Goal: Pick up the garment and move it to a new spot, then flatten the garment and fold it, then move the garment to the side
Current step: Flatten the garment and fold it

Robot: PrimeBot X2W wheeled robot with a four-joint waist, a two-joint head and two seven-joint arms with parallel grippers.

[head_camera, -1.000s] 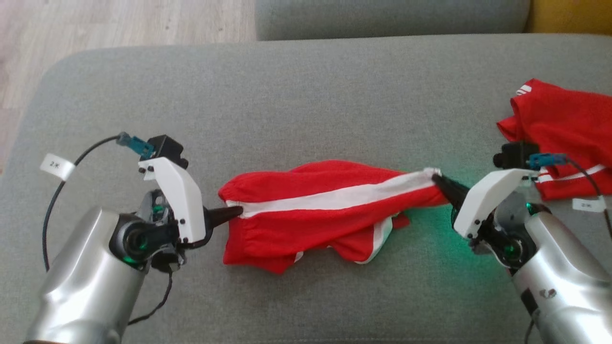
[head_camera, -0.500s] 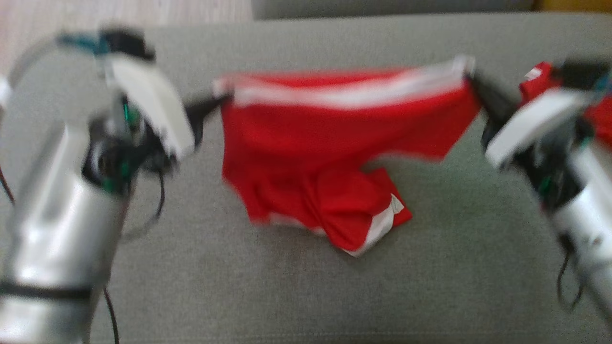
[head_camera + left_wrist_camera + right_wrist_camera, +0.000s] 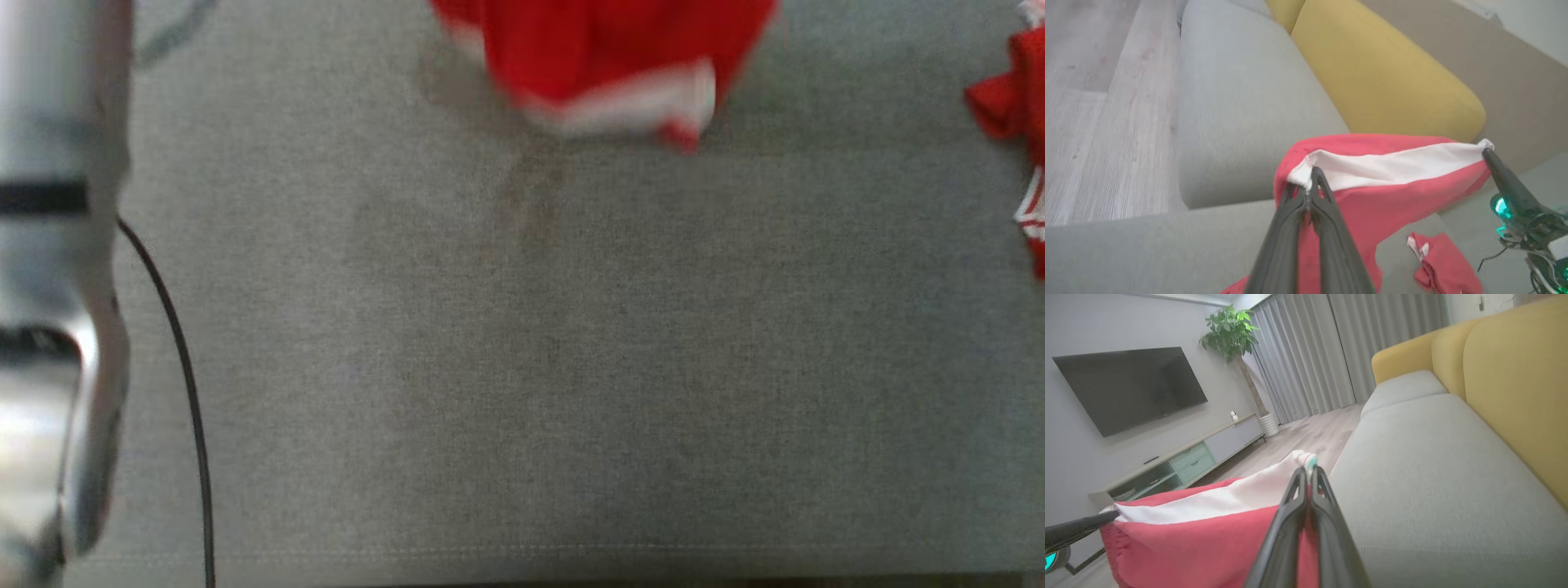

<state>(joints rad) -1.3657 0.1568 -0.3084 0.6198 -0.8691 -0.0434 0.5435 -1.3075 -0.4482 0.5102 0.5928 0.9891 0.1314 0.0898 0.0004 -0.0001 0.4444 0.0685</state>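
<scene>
The head view is blurred. Only the lower hem of the red garment (image 3: 604,57) shows, cut off by the top edge above the grey sofa seat (image 3: 522,367); whether it touches the seat cannot be told. A pale forearm (image 3: 49,286) and a black cable (image 3: 184,367) smear down the left edge. The wrist views are sharp: the left gripper (image 3: 1311,177) is pinched tight on one end of the garment's white band and the right gripper (image 3: 1308,473) on the other, with the band stretched between them. A second red garment (image 3: 1443,265) lies crumpled on the seat nearby, partly cut off. A yellow back cushion (image 3: 1384,77) stands behind.
</scene>
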